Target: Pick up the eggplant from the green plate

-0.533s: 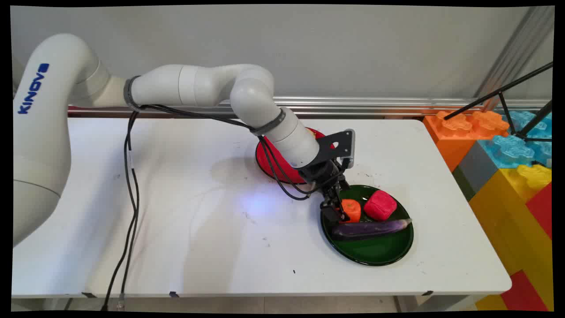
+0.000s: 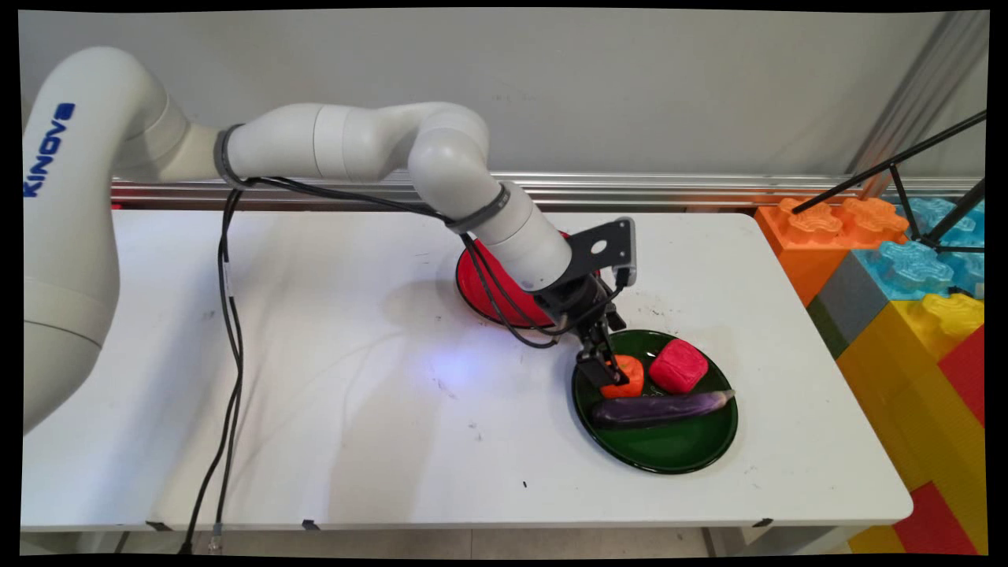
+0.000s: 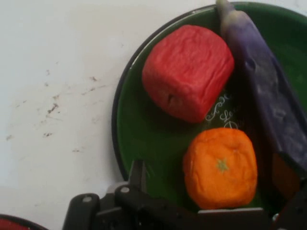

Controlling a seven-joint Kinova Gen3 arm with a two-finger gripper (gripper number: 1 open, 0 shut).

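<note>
- Lying nearest the table's (image 2: pixel 315 441) front edge, a green plate (image 2: pixel 669 449) is seen on the right part of the white top.
- On the plate's near side a purple eggplant (image 2: pixel 657 408) is laid lengthwise, its stem end turned to the right.
- Just behind the eggplant an orange fruit (image 2: pixel 626 378) and a red cube-like fruit (image 2: pixel 677 366) are set side by side, the red one to the right; in the hand view the orange fruit (image 3: pixel 220 167) is shown close before the linkage, with the red fruit (image 3: pixel 187 72) beyond it and the eggplant (image 3: pixel 268 96) along the right side.
- The gripper (image 2: pixel 602 368) is held at the orange fruit's left side, at the plate's rim; its fingers are parted.
- Farther back, a red plate (image 2: pixel 480 287) is partly hidden by the arm's wrist.
- Beyond the table's right end, large coloured building blocks (image 2: pixel 906 260) are stacked.
</note>
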